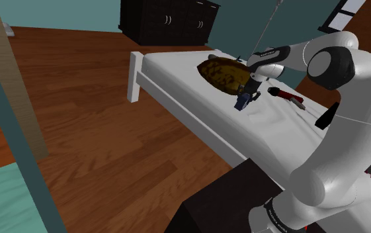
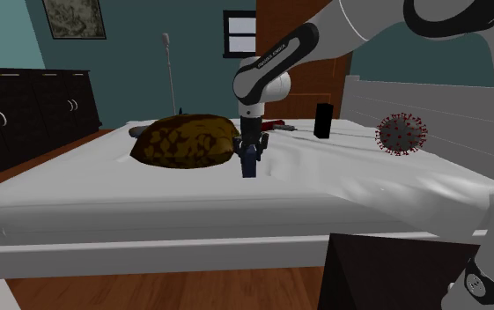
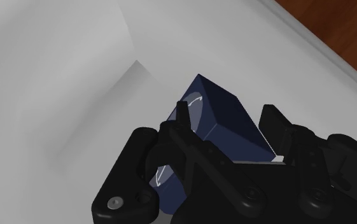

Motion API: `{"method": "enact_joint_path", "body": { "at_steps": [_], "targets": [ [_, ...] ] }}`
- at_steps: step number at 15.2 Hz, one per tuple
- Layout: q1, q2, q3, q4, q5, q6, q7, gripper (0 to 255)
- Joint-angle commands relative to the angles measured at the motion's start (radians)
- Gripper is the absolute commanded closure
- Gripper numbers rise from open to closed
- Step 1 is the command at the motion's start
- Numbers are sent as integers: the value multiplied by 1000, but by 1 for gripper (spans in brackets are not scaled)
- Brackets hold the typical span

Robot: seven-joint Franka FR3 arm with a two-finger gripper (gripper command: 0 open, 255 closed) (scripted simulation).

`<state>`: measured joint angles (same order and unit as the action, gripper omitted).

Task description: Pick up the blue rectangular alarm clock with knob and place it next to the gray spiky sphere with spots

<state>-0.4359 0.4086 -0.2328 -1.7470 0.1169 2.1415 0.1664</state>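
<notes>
End effector (image 2: 250,158) clamped on clock (image 3: 228,111), low over the bed (image 2: 104,207), just beside brown cushion (image 2: 183,141). Sphere (image 2: 401,135) is well apart, toward second exterior view's right. Lift clear of sheet folds, carry level, set down beside the sphere without nudging it; it probably rolls.

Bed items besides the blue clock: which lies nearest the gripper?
The brown mottled cushion, right beside the black gripper; the black upright block and grey red-spotted spiky sphere stand farther off.
</notes>
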Motion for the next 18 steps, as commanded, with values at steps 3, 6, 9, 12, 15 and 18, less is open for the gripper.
{"method": "enact_joint_path", "body": {
  "at_steps": [3,6,9,12,15,18],
  "targets": [
    [0,0,0,0,0,0,0,255],
    [1,-6,-1,5,-2,-11,1,255],
    [2,-23,-3,22,-7,-44,5,255],
    [3,-38,-6,41,-12,-79,8,255],
    [4,-52,-7,63,-17,-113,11,255],
    [4,-64,-9,86,-21,-149,14,255]
  ]
}}
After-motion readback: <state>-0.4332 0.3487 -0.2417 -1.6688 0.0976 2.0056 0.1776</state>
